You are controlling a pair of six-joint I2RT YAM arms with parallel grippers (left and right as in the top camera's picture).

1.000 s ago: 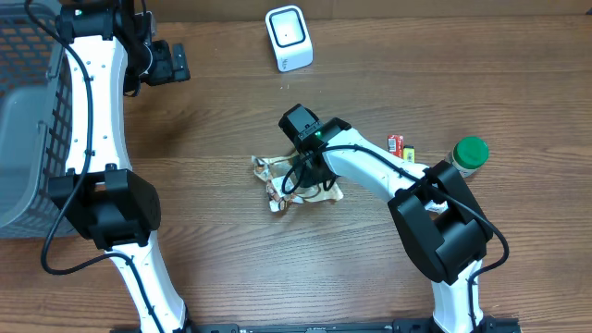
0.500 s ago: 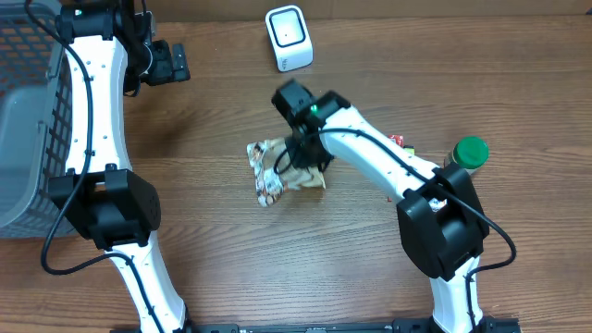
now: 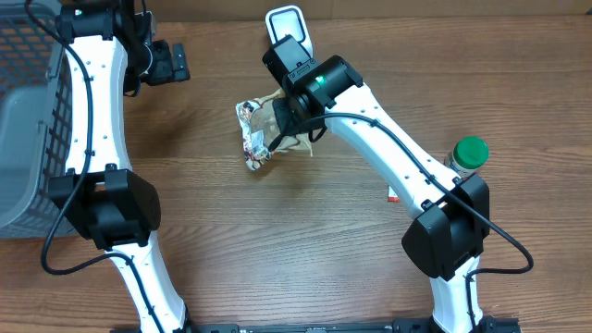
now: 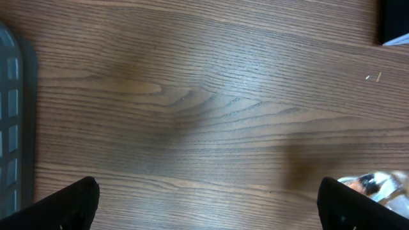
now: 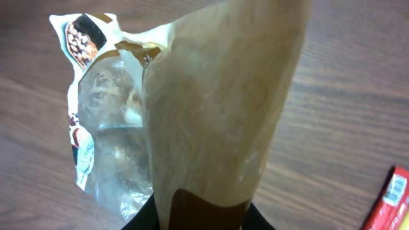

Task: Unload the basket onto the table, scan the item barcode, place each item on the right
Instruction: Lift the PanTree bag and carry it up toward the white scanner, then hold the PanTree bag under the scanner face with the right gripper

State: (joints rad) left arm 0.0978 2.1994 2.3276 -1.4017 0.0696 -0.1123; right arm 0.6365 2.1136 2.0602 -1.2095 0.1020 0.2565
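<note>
Right gripper (image 3: 289,128) is clamped on the snack bag (image 3: 252,137), pinching its tan edge. The bag hangs ahead of the fingers and looks lifted off the table (image 3: 231,240). The scanner (image 3: 283,20) sits just behind the right wrist, partly covered by it. A red packet (image 5: 390,198) lies on the wood off to that gripper's side. Left gripper (image 3: 178,63) is spread wide with nothing between its fingers, beside the basket (image 3: 28,111), well apart from the bag.

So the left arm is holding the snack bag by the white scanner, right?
No, it's the right gripper that holds the snack bag by the white scanner, as the overhead view shows.
</note>
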